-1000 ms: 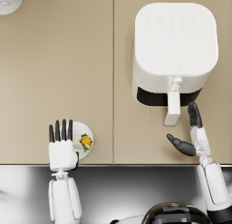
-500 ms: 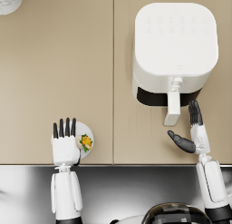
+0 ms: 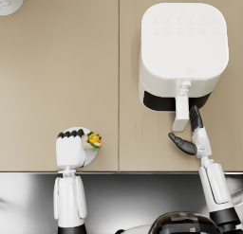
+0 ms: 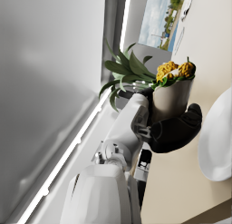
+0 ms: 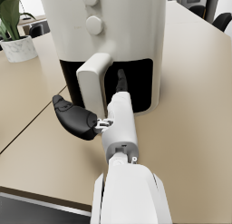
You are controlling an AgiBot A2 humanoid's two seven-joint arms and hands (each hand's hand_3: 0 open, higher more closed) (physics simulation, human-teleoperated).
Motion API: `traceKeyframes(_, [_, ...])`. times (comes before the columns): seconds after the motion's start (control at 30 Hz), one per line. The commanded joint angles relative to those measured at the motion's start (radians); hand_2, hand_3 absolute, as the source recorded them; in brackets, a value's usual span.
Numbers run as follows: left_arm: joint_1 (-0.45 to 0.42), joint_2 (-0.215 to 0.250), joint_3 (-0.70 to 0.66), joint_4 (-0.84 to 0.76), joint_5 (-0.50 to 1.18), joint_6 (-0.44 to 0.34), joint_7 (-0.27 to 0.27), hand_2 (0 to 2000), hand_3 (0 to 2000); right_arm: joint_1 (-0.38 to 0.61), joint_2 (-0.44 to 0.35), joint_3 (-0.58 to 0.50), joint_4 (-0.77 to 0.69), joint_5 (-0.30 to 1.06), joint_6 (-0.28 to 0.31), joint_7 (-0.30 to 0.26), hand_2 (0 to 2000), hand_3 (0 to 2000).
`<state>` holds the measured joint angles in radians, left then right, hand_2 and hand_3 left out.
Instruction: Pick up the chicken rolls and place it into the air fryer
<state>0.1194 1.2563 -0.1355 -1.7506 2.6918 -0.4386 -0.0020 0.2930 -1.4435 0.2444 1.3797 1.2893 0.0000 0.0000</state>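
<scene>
The chicken roll (image 3: 94, 139), a pale roll topped with yellow and green, is held in my left hand just off a small white plate (image 3: 90, 157) near the table's front edge. My left hand (image 3: 70, 150) is curled over the plate. In the left wrist view that hand (image 4: 174, 130) grips the roll (image 4: 172, 94) around its side, with the plate (image 4: 217, 141) beside it. The white air fryer (image 3: 182, 53) stands at the right, its handle (image 3: 181, 112) pointing toward me. My right hand (image 3: 192, 136) is open just beside and below the handle (image 5: 93, 82), holding nothing.
A white speckled plant pot (image 3: 9, 1) stands at the far left corner, also seen in the right wrist view (image 5: 18, 48). The beige table's front edge (image 3: 118, 170) runs just below both hands, with a dark metallic strip beyond it.
My left hand's fingers were stretched flat over the plate and have now curled around the chicken roll. My right hand has crept slightly toward the fryer handle.
</scene>
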Motion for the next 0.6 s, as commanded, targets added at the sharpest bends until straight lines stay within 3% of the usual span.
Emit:
traceKeyframes(0.03, [0.056, -0.02, 0.022, -0.129, 0.0, 0.007, 0.0, 2000, 2000, 0.034, -0.014, 0.025, -0.081, 0.0, 0.0, 0.0, 0, 0])
traceKeyframes(0.33, [0.115, -0.026, 0.071, -0.216, -0.001, 0.031, 0.0, 2000, 2000, 0.115, -0.05, 0.122, -0.14, 0.004, -0.03, -0.001, 0, 0])
traceKeyframes(0.37, [0.117, -0.025, 0.076, -0.212, -0.001, 0.033, 0.0, 2000, 2000, 0.11, -0.042, 0.129, -0.123, 0.006, -0.036, -0.001, 1361, 327])
traceKeyframes(0.4, [0.115, -0.024, 0.084, -0.213, -0.001, 0.034, 0.0, 2000, 2000, 0.108, -0.036, 0.137, -0.121, 0.007, -0.061, -0.001, 2000, 653])
traceKeyframes(0.47, [0.113, -0.022, 0.096, -0.214, -0.001, 0.075, 0.0, 2000, 2000, 0.1, -0.024, 0.151, -0.104, 0.007, -0.126, 0.0, 2000, 1307])
traceKeyframes(0.53, [0.125, -0.019, 0.105, -0.208, -0.001, 0.238, 0.0, 2000, 2000, 0.099, -0.019, 0.154, -0.092, 0.007, -0.17, 0.0, 2000, 1960])
traceKeyframes(0.57, [0.132, -0.017, 0.114, -0.207, -0.001, 0.286, 0.0, 2000, 2000, 0.099, -0.018, 0.163, -0.082, 0.007, -0.152, 0.0, 2000, 2000])
traceKeyframes(0.6, [0.14, -0.015, 0.124, -0.211, -0.001, 0.321, 0.0, 2000, 2000, 0.095, -0.004, 0.188, -0.055, 0.009, -0.095, 0.0, 2000, 2000])
